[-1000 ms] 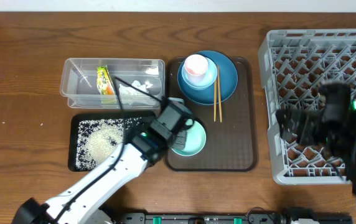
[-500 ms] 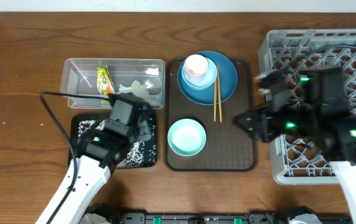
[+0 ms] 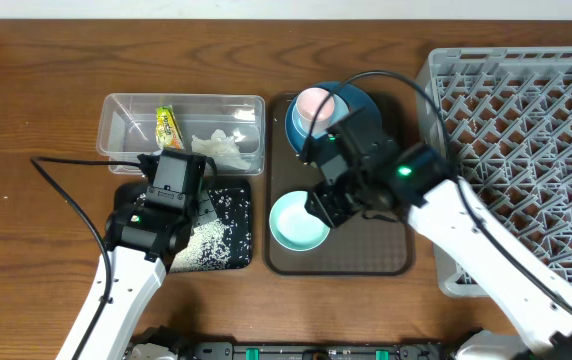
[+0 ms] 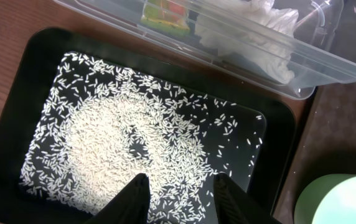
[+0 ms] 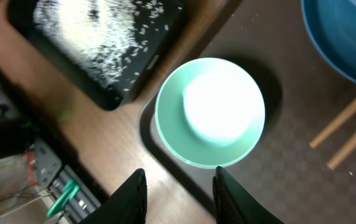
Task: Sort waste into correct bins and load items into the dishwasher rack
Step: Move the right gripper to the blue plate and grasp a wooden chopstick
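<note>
My left gripper [image 4: 181, 186] hangs open and empty over the black tray [image 4: 16, 112], which holds scattered rice [image 4: 116, 143]. Behind it, the clear container [image 3: 126, 125] holds the yellow-green wrapper [image 4: 162, 12] and the white tissue [image 4: 252, 37]. My right gripper [image 5: 179, 186] is open with nothing between its fingers, just off the rim of the mint-green bowl [image 5: 212, 112] on the brown tray [image 3: 386, 250]. The pink cup [image 3: 313, 103] sits on the dark blue plate [image 5: 346, 31]. Chopsticks [image 5: 346, 127] lie across the plate's rim. The overhead view hides them under my right arm.
The grey dishwasher rack [image 3: 526, 120] fills the right side of the table, with no dishes in it. Brown tray and black tray lie side by side. A black cable loops over the plate, another trails left of the black tray.
My left gripper left the mint-green bowl, moved left over the black tray and opened. My right arm swung from the rack to the brown tray, jaws narrowing.
</note>
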Motion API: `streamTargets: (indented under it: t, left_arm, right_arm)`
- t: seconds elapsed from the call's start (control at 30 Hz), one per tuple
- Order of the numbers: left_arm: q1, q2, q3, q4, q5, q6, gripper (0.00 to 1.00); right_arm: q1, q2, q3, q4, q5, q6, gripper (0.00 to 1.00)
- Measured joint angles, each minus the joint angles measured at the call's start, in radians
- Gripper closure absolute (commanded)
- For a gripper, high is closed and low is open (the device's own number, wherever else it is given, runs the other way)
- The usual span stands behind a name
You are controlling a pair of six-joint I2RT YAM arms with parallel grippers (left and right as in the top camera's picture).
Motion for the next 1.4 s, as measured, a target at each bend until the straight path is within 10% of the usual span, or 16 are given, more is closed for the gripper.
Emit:
streamTargets:
  t: [0.17, 1.4]
  left_arm:
    - [0.000, 0.000, 0.000, -0.001, -0.002, 0.001, 0.47]
    - [0.000, 0.000, 0.000, -0.001, -0.003, 0.000, 0.45]
  right_arm:
    - [0.013, 0.062, 0.000, 0.019, 0.092, 0.062, 0.68]
    - [-0.173, 0.246, -0.006, 0.060, 0.334, 0.410, 0.79]
